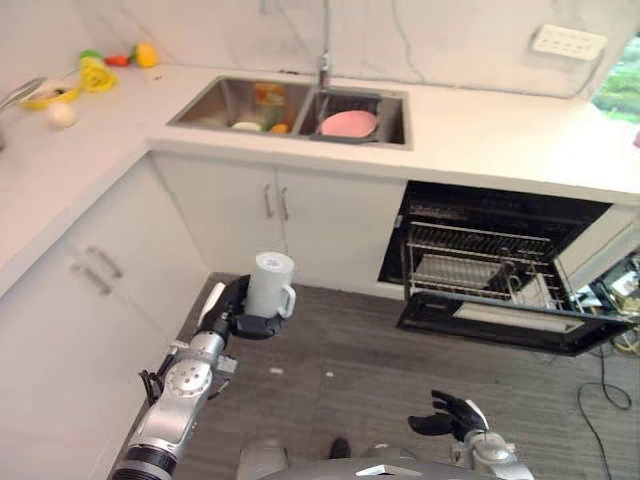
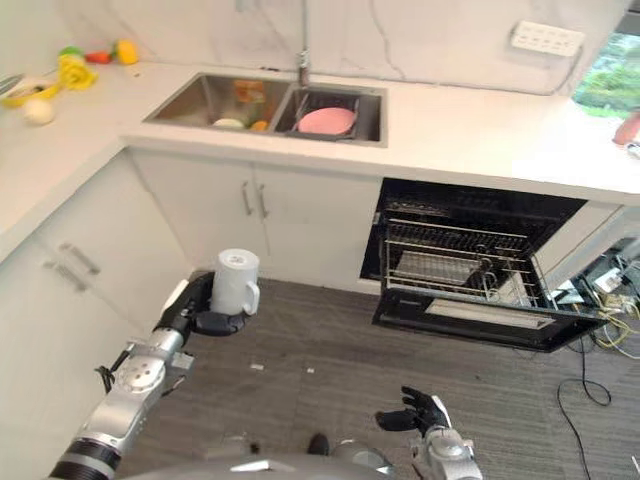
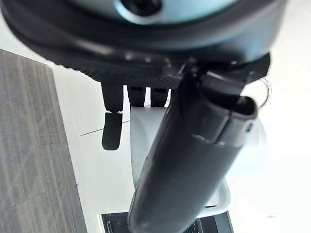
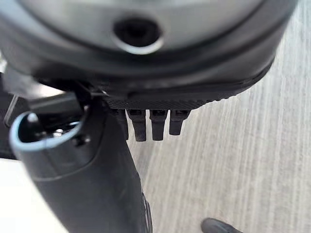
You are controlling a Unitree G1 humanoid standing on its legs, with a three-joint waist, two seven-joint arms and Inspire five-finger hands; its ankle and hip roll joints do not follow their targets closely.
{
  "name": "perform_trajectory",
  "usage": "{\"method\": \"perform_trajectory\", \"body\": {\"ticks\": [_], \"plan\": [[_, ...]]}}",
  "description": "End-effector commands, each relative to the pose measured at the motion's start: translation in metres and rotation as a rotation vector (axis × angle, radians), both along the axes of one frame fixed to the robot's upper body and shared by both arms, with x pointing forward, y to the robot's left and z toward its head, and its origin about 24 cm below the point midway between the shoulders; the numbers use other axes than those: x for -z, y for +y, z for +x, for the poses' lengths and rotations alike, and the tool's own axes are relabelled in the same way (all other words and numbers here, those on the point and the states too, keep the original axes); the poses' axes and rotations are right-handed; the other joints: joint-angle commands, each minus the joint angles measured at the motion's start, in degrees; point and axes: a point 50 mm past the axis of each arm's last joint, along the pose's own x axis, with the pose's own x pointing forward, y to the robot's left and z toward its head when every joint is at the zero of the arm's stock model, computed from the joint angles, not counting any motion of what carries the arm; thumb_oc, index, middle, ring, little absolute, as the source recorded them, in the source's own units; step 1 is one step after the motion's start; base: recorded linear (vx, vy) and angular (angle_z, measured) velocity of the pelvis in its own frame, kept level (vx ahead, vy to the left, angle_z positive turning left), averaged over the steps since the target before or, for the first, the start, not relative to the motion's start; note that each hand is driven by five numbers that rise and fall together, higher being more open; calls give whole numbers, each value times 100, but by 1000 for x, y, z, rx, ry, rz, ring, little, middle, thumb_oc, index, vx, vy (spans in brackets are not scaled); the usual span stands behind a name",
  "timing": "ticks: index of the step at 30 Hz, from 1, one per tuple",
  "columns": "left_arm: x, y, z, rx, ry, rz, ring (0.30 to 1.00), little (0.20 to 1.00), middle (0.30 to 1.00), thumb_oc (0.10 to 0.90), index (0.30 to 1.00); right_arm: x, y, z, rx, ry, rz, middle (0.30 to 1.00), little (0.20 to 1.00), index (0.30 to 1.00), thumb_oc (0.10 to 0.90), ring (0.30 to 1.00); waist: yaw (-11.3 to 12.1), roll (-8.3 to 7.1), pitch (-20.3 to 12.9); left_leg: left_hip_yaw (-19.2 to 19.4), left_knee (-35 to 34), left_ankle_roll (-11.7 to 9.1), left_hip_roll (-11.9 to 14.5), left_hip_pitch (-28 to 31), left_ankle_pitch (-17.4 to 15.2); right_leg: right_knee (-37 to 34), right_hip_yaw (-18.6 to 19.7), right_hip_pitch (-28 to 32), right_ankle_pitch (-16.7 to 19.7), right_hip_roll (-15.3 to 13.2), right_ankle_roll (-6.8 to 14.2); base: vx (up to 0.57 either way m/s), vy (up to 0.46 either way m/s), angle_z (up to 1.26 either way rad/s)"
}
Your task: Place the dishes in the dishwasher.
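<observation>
left hand (image 1: 232,308) was clamped round an upside-down white mug (image 1: 270,285) over the floor. right hand (image 1: 452,415) hung low, fingers loosely apart. dishwasher (image 1: 500,268) stood open.

1 white mug (image 1: 269,285), upside down in the left hand (image 1: 238,312). 1 pink plate (image 1: 348,123), in the right sink basin (image 1: 392,118). 2 basins total; the left basin (image 1: 205,103) holds a few small items, too small to count for sure. 1 tap (image 1: 324,66) betw. the basins. 1 dishwasher (image 1: 500,265), far right, door down, 1 wire rack (image 1: 470,260) pulled out. 2 hands in view: left w/ mug, right hand (image 1: 450,415) near bottom, nothing in it. 1 wall socket (image 1: 568,41) far right.
</observation>
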Motion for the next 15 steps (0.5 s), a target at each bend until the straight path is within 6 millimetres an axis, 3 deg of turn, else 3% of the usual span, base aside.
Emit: {"method": "perform_trajectory", "body": {"ticks": [1,2,3,4,6,7,9,11,14,15], "plan": [[-63,-11,32,67,-318,-29,300,300,300,400,300,-10,-17,8,-5,-57,-48,900,900,900,800,900,7,-86,184,186,-1839,232,-8,322,544,-5,155,179,-600,-421,951,375,227,-71],[-64,-10,32,63,-321,-27,300,300,300,400,300,-11,-19,9,-8,-61,-55,900,900,900,800,900,71,-108,186,15,-2554,204,-162,209,734,-49,288,230,-619,-474,980,392,248,-58],[-65,-7,31,53,-329,-12,300,300,300,400,300,-12,-19,13,-21,-69,-61,900,900,900,800,900,207,-32,224,-526,-3221,72,-382,49,1020,-146,531,374,-664,-383,1023,495,281,-69],[-64,-5,29,43,-331,12,300,300,300,400,300,-13,-20,15,-35,-71,-76,900,900,900,800,900,313,44,294,-1243,-3948,-171,-559,-87,1510,-240,819,587,-709,-349,1068,379,203,-66],[-61,-5,27,51,-316,10,300,300,300,400,300,-12,-20,16,-50,-61,-81,900,900,900,800,900,273,92,242,-1347,-4089,-177,-500,126,1364,-130,984,576,-816,-370,1123,329,224,-121],[-66,-15,33,86,-337,-21,300,300,300,400,300,-11,-16,14,-45,-62,-64,900,900,900,800,900,143,166,144,-1242,-4140,-145,-432,287,1396,-146,1155,590,-814,-488,1186,328,272,-133],[-68,-17,34,96,-346,-23,300,300,300,400,300,-10,-14,11,-37,-58,-53,900,900,900,800,900,169,144,90,-1216,-4042,-72,-472,350,1290,-61,1331,572,-863,-587,1244,328,293,-94],[-73,-26,42,140,-367,-26,300,300,300,400,300,-8,-8,11,-46,-60,-26,900,900,900,800,900,78,119,17,-1078,-3968,42,-538,454,1113,361,1539,401,-890,-756,1359,337,319,-68],[-88,-41,57,223,-415,10,300,300,300,400,300,-13,-3,27,-68,-97,-19,900,900,900,800,900,-38,162,78,-511,-3862,375,-530,840,683,1604,1764,-247,-515,-1017,1613,188,243,-85],[-89,-41,57,223,-416,10,300,300,300,400,300,-13,-3,28,-68,-98,-19,900,900,900,800,900,-22,171,70,-498,-3876,374,-518,826,704,1599,1779,-273,-492,-1005,1612,93,242,-105]]}}
